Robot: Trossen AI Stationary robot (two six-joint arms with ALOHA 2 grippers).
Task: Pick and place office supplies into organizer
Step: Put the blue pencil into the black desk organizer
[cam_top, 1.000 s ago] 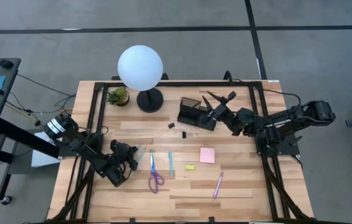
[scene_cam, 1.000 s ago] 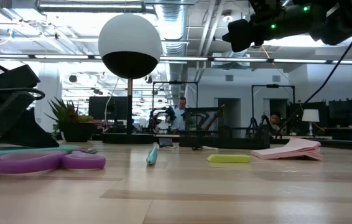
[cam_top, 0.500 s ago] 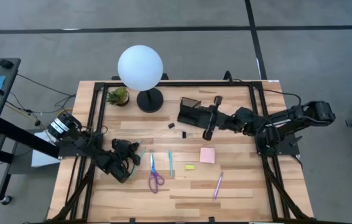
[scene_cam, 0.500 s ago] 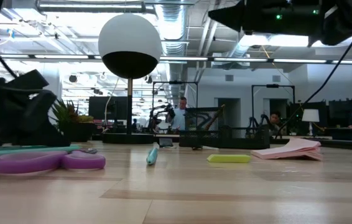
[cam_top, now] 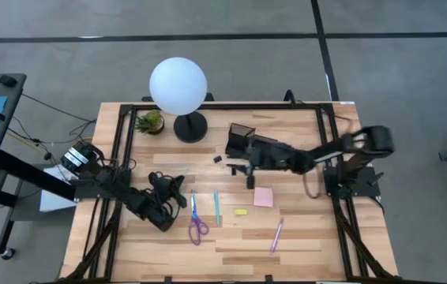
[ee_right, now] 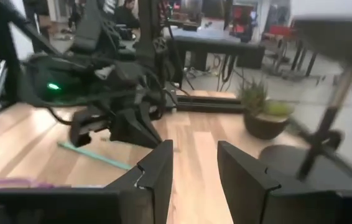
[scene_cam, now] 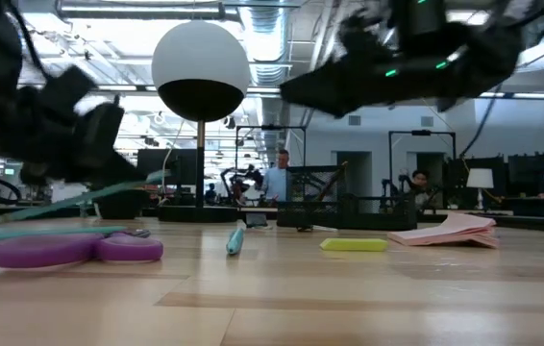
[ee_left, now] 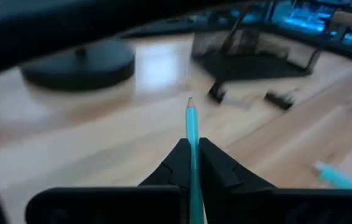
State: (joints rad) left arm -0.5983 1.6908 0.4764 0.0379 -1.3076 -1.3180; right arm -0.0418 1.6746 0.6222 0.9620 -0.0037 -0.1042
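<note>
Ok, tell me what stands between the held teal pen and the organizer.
The right pincer hovers open in front of the organizer; two black clips lie on the table. The left pincer grips the teal pen.

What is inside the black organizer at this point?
The organizer shows dark compartments with no supplies clearly visible; the right end effector covers part of its front. The left end effector holds a teal pen.

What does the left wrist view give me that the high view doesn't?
Only the left wrist view shows the left claw shut on the teal pen, tip toward the organizer. Only the high view shows the scissors, pink-purple pen and right claw, open above the table. Both show the organizer and black clips.
</note>
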